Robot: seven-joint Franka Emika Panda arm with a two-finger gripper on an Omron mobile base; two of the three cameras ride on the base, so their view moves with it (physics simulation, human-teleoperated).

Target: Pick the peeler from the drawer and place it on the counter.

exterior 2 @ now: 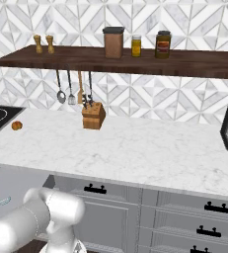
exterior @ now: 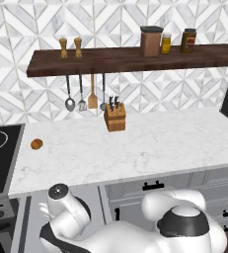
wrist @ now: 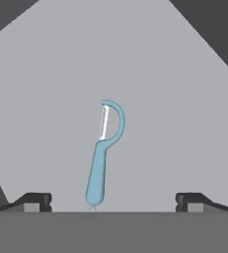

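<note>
Peeler: the peeler (wrist: 104, 153) lies flat on the grey floor of the drawer (wrist: 51, 99), alone, with its looped head pointing to the top of the hand view and its handle end pointing down between the two finger tips.

Gripper: the gripper (wrist: 113, 201) hangs over the handle end with its jaws spread wide and nothing between them; one tip sits well off to each side of the handle.

Step in hand: judged from this, the approach to the grasp; the peeler is not yet touched.

Counter: the counter (exterior: 150, 143) runs long and white above the cabinets, with a knife block (exterior: 115, 117) near the wall and a small orange ball (exterior: 36, 144) near the stove.

Risk, aim: the handle sits slightly left of midway between the tips and leans a little, so closing as things stand may let one finger reach it first and push it sideways across the smooth floor.

Risk, depth: the handle is slim and lies flat; if the fingers stop too high they may close over it and miss, and if too low they may jam on the drawer floor.

Risk, grip point: the tips line up with the very end of the handle, so a pinch there could let the peeler pivot or slip out while it is lifted.

Risk, lift: the arm works low by the cabinet front, so a raised hand could catch the counter's edge.
</note>
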